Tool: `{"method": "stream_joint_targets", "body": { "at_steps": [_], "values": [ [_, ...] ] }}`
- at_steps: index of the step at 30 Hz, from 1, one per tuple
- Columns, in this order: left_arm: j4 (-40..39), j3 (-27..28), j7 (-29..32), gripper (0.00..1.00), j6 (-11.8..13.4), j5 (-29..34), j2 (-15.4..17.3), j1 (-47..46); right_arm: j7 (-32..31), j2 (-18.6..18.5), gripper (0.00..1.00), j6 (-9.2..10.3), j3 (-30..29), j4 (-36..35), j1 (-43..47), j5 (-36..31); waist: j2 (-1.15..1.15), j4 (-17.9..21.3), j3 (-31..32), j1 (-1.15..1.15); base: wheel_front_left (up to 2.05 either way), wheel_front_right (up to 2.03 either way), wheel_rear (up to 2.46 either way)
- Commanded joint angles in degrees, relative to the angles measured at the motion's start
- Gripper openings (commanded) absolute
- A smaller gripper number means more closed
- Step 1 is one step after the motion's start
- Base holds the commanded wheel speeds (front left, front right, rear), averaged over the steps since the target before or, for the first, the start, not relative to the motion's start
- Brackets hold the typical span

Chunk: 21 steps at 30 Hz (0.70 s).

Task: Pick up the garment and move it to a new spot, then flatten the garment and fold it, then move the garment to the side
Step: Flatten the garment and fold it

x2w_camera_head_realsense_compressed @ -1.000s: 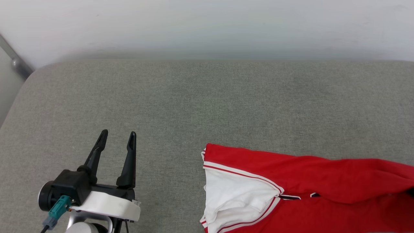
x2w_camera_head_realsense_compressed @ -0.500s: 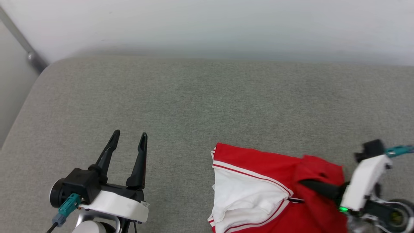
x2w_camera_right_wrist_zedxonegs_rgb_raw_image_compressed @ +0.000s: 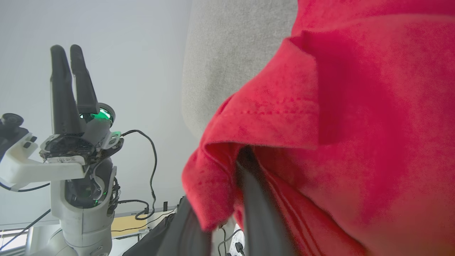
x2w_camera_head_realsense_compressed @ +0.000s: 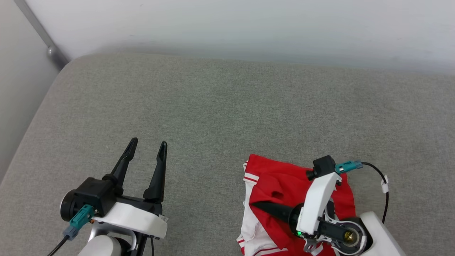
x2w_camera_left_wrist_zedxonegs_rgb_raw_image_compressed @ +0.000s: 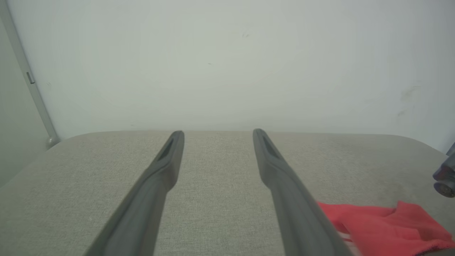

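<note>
Lab or test room: grey padded table [x2w_camera_head_realsense_compressed: 227, 106], bare white wall [x2w_camera_head_realsense_compressed: 227, 21], trailing cables [x2w_camera_right_wrist_zedxonegs_rgb_raw_image_compressed: 156, 161].

Nothing legible showed in any view. A small label [x2w_camera_right_wrist_zedxonegs_rgb_raw_image_compressed: 64, 160] on the body of the left gripper [x2w_camera_right_wrist_zedxonegs_rgb_raw_image_compressed: 66, 48] carried print too small and blurred to read. The partly folded garment [x2w_camera_head_realsense_compressed: 270, 174] showed no readable letters or numbers.

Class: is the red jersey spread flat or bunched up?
Neither: the red jersey lies partly folded, draped over the right gripper.

Grey fabric surface [x2w_camera_head_realsense_compressed: 213, 106] against white wall [x2w_camera_head_realsense_compressed: 227, 25]; grey pole [x2w_camera_head_realsense_compressed: 40, 31] far-left.
</note>
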<state>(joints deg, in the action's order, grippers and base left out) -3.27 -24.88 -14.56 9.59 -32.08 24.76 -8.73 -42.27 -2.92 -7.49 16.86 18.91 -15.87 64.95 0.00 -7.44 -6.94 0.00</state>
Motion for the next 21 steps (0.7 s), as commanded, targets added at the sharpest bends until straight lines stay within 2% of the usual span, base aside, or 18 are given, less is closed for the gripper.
{"method": "stream_joint_targets", "body": {
  "at_steps": [1, 7, 12, 14, 17, 21],
  "values": [
    [0.21, 0.11, -0.16, 1.00, -0.10, -0.33, -0.21, -0.47, 0.73, 0.08, 1.00, 0.01, 0.56, 0.49, -0.97, -0.27, 0.00, -0.11, -0.04, 0.00, 0.00, 0.00, 0.00],
    [0.98, 0.52, -0.29, 1.00, -0.17, -0.44, -0.52, 0.35, 4.79, -0.58, 1.00, 0.01, 2.72, -0.12, -3.39, -2.38, 0.00, 0.35, 0.22, 0.00, 0.00, 0.00, 0.00],
    [1.41, 0.76, -0.41, 1.00, -0.24, -0.27, -0.64, 0.87, 9.31, -5.58, 1.00, 0.01, 3.49, -6.75, -3.26, -7.78, 0.00, 1.23, 1.16, 0.00, 0.00, 0.00, 0.00],
    [1.52, 0.93, -0.46, 1.00, -0.10, -0.16, -0.65, 1.08, 13.43, -8.45, 1.00, 0.01, 2.03, -8.49, -2.14, -12.66, 0.00, 1.68, 1.51, 0.00, 0.00, 0.00, 0.00],
    [1.68, 1.65, -0.55, 1.00, 0.37, -0.47, -1.02, 1.54, 19.72, -11.78, 1.00, 0.01, -2.07, -8.77, -0.14, -23.78, 0.00, 2.45, 2.20, 0.00, 0.00, 0.00, 0.00],
    [2.29, 2.46, -0.59, 1.00, 0.47, -0.49, -1.18, 2.60, 24.74, -11.40, 1.00, 0.01, -10.24, -10.50, 4.54, -34.57, 0.00, 3.26, 3.63, 0.00, 0.00, 0.00, 0.00]
  ]
}}
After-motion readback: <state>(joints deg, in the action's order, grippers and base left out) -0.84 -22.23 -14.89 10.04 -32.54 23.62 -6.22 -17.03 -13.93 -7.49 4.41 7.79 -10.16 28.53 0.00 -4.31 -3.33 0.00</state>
